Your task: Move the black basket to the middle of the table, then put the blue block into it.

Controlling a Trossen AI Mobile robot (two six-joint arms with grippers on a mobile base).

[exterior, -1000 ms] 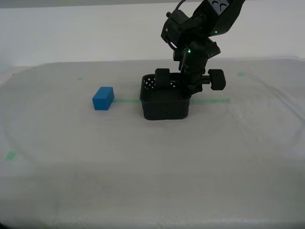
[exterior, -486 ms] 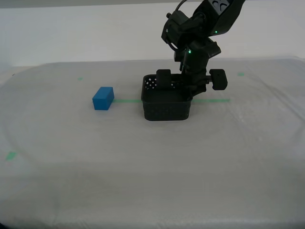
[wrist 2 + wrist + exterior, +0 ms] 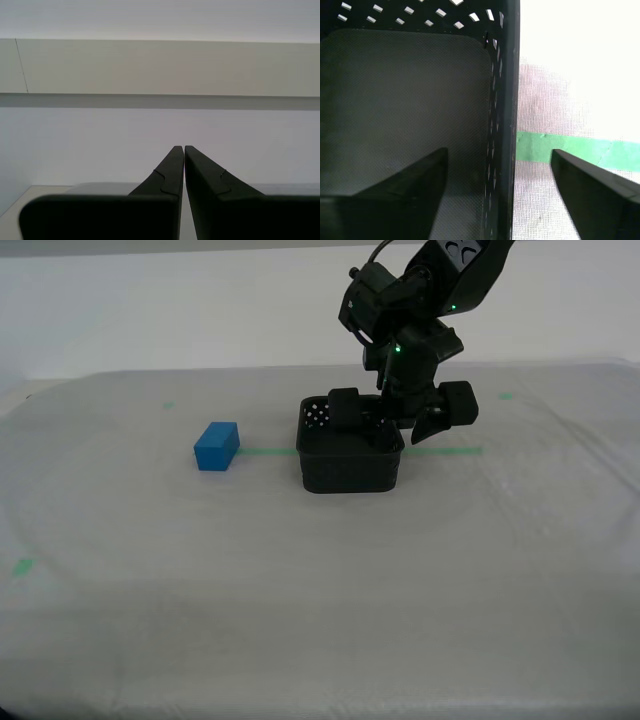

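The table (image 3: 300,580) carries the black basket (image 3: 350,465) near its middle, so we judge that step about done. Our first gripper (image 3: 400,412) stands spread astride its wall, gripping nothing. The blue block (image 3: 216,446) lies well off beside the basket, not yet loaded. Our second gripper (image 3: 181,170) is clenched empty.
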